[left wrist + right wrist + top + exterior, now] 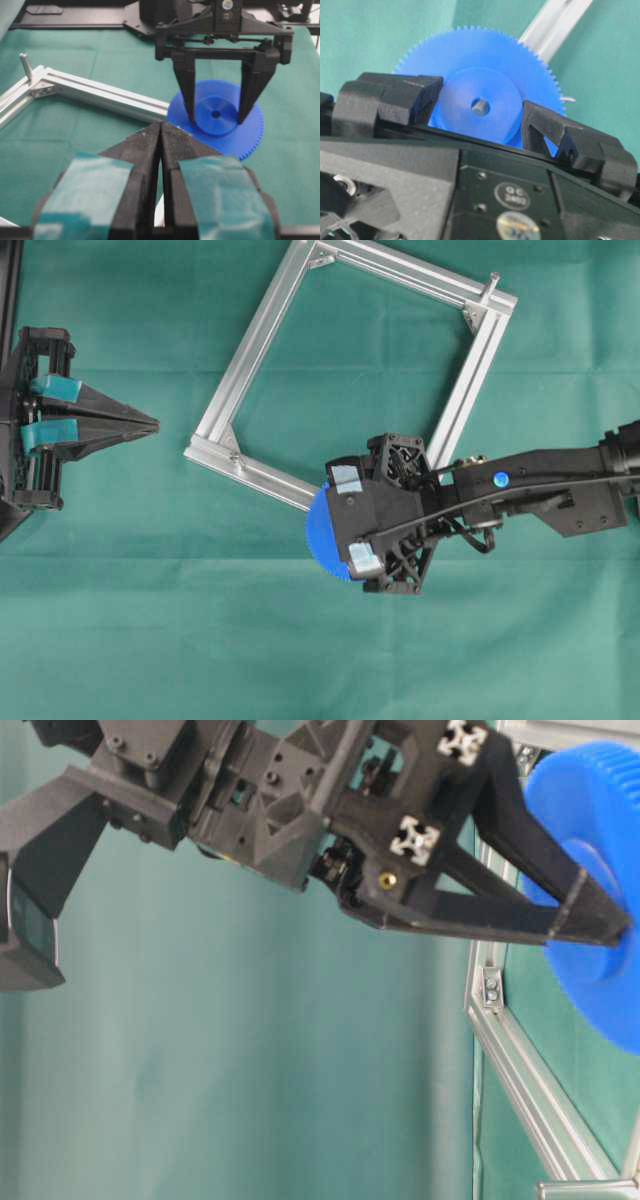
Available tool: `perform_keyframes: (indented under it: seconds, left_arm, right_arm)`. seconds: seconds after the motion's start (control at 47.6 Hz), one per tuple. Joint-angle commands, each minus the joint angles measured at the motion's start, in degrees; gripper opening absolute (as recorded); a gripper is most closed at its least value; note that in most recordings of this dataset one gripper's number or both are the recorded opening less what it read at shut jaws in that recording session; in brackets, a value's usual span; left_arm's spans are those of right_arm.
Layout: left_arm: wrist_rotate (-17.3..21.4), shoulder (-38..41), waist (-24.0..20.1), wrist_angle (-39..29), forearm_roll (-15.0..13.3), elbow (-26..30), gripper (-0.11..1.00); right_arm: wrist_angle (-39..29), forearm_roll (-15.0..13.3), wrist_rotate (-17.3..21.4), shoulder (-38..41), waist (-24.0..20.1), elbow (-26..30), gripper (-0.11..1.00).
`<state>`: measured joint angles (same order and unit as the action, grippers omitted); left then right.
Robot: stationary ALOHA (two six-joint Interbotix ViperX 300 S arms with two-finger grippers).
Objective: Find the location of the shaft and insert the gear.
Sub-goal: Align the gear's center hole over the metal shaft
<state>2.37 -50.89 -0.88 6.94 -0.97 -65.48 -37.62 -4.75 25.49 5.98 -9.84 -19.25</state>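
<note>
The blue gear point(318, 532) lay at the lower corner of the square aluminium frame point(262, 348), which rested tilted on the green cloth point(150, 640), and the right gripper point(216, 119) held it by the raised hub, one black finger point(186, 87) against each side of the hub and the toothed rim sticking out beyond them. From above, only the left edge of the gear showed past the gripper body, just beside the end of the frame's lower bar. In the right wrist view a small grey metal tip, apparently the shaft point(479, 106), showed inside the gear's centre hole; whether the gear sat fully down on it could not be told. The table-level view showed the fingers reaching down at a slant onto the hub, with the gear's rim close to the frame's bar. A bare silver peg point(492, 282) stood upright at the far right corner of the frame, well apart from the gear. The left gripper point(152, 424) hung at the left side of the cloth, away from the frame, its two fingers pressed together to a point with nothing between them, aimed toward the gear and the frame
</note>
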Motion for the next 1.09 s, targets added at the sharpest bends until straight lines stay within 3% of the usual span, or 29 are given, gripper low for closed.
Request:
perform_keyframes:
  seconds: [0.0, 0.567, 1.071]
  left_arm:
    - [-0.09, 0.35, 0.0, 0.26, -0.09, 1.58, 0.01]
    - [-0.26, 0.35, 0.0, 0.44, -0.26, 1.58, 0.01]
    - [-0.18, 0.35, 0.0, 0.26, -0.26, 1.67, 0.01]
  right_arm:
    - [-0.18, 0.18, 0.53, -1.14, -0.88, -0.26, 0.68]
    - [3.52, -0.26, 4.57, -6.59, -1.14, -8.53, 0.68]
    - [5.98, -3.25, 3.96, -6.77, 0.62, -7.91, 0.68]
